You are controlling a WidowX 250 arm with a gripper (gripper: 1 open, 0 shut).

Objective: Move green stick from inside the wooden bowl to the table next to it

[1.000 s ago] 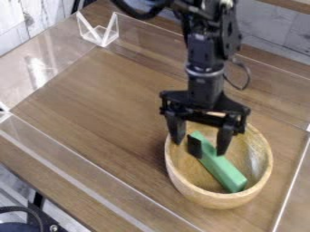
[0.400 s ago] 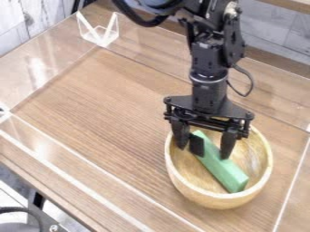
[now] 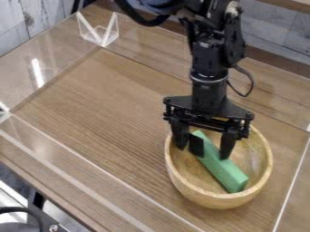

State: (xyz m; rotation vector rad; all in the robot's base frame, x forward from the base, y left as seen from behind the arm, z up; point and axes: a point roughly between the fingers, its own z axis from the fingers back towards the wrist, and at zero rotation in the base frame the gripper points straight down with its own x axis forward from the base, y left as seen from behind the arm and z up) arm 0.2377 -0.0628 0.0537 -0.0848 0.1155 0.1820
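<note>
Near wall: a clear acrylic wall runs along the lower left edge of the brown wood-grain table.
Bowl: the round, shallow, light tan wooden bowl sits at lower right of the frame, resting on the table.
Task item: the bright green rectangular stick lies inside the bowl, slanting from upper left to lower right, its far end under the gripper.
Location status: the stick is not yet on the table; bare tabletop lies just left of the bowl.
Gripper: the black two-finger gripper points straight down over the bowl's upper rim area, straddling the stick's far end.
Finger state: spread wide apart, holding nothing; contact with the stick cannot be confirmed.
Handling estimate: the stick appears rigid and light, likely wood or plastic; flat, smooth faces may slip under a weak pinch.
Hold point: judged best across the two long side faces, near mid-length, so it does not pivot on lifting.
Risk: a pinch at the end may let the stick swing and knock the rim.
Arm: the black arm rises to the upper centre of the frame.
Far object: a small clear acrylic stand sits at upper left.
</note>
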